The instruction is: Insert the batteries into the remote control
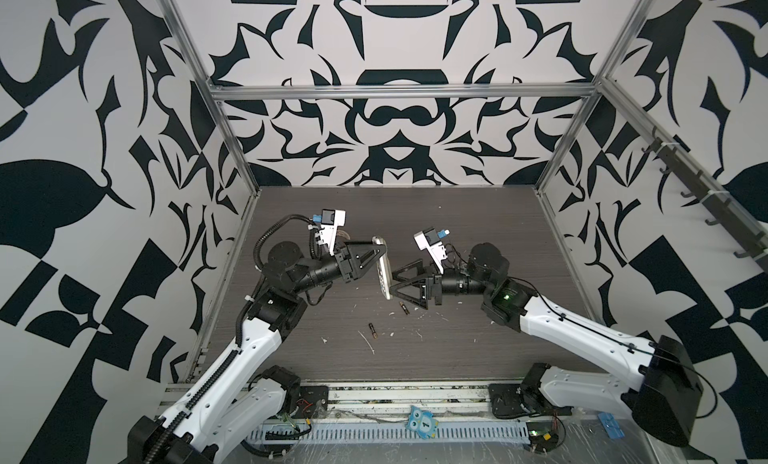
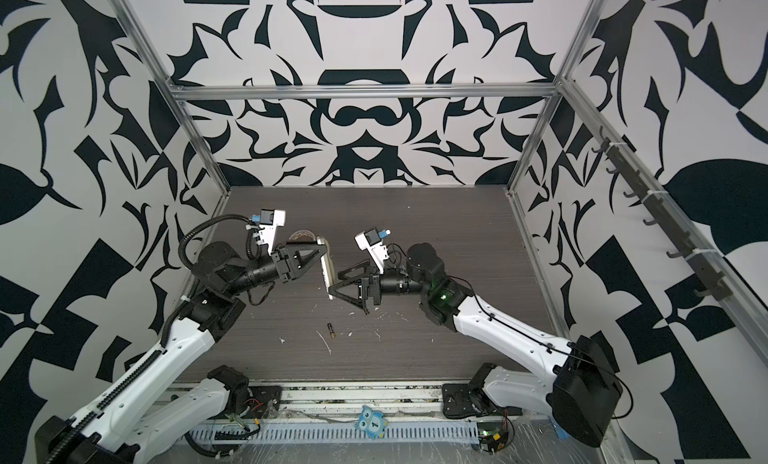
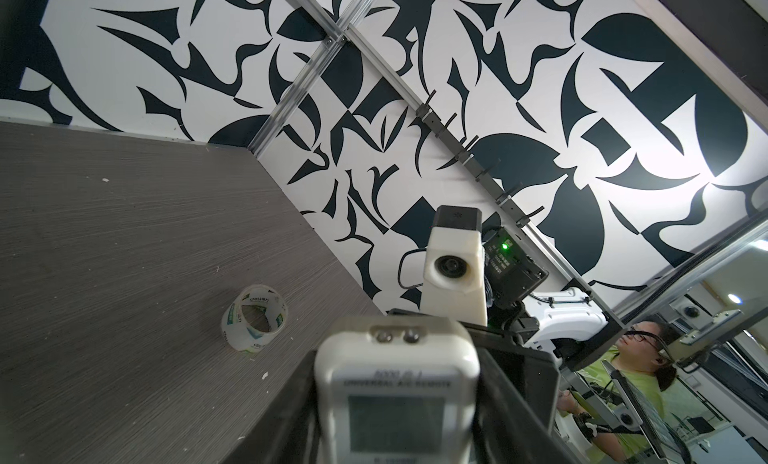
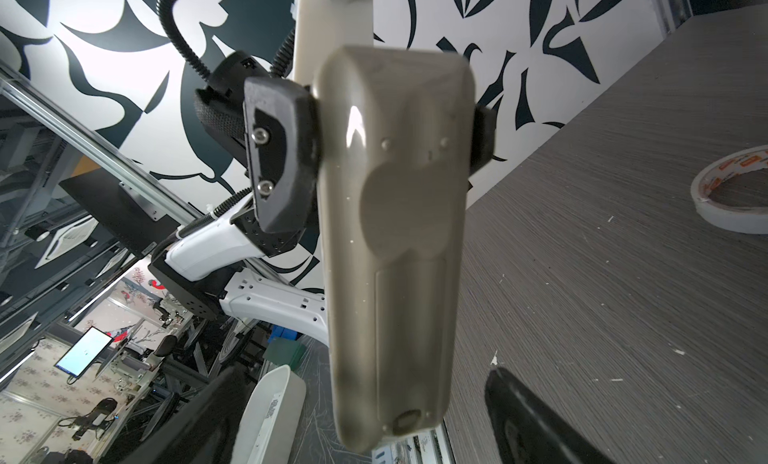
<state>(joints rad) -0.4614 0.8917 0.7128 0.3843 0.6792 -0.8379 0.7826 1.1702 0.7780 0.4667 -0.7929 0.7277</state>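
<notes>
Nearest, on the table among white scraps: battery 1 at 6 o'clock from the remote, battery 2 at 5 o'clock, partly under the right gripper. Left gripper clenched on the remote's upper half, holding it clear of the table, near upright, display facing the left wrist, plain back facing the right; right gripper released, jaws wide either side of the remote's lower end, gaps showing. Farthest: tape roll at 11 o'clock.
</notes>
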